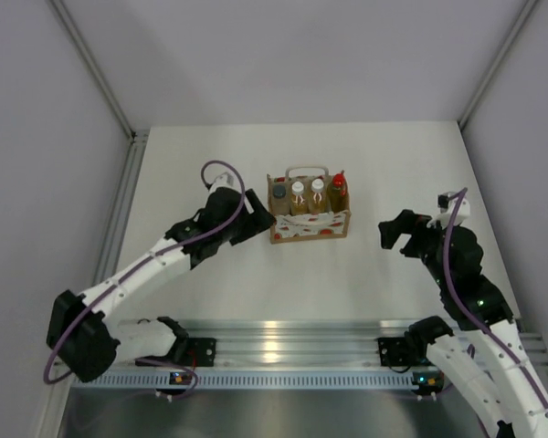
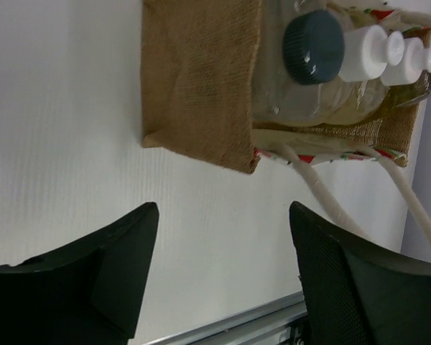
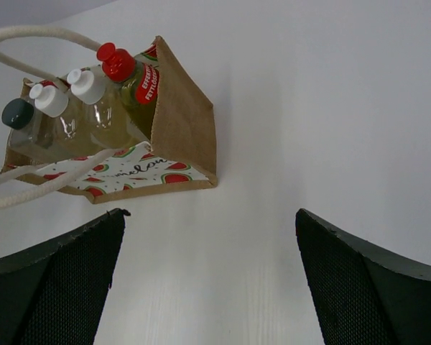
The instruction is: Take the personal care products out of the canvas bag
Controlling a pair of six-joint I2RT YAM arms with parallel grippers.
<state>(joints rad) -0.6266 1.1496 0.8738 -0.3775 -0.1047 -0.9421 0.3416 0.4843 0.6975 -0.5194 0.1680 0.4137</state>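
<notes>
The canvas bag (image 1: pixel 309 224) stands upright at the table's middle, tan with a white watermelon band and white loop handles. It holds four bottles in a row: a clear one with a dark grey cap (image 1: pixel 279 192), two amber ones with white caps (image 1: pixel 298 190) (image 1: pixel 318 187), and a yellow one with a red cap (image 1: pixel 338 182). My left gripper (image 1: pixel 260 219) is open and empty just left of the bag; its wrist view shows the bag (image 2: pixel 201 79) and the grey cap (image 2: pixel 313 47). My right gripper (image 1: pixel 393 235) is open and empty, to the right of the bag (image 3: pixel 179 122).
Grey walls enclose the white table (image 1: pixel 301 283) on three sides. A metal rail (image 1: pixel 283 342) runs along the near edge by the arm bases. The bag's rope handles (image 2: pixel 409 208) hang toward the left gripper's right finger.
</notes>
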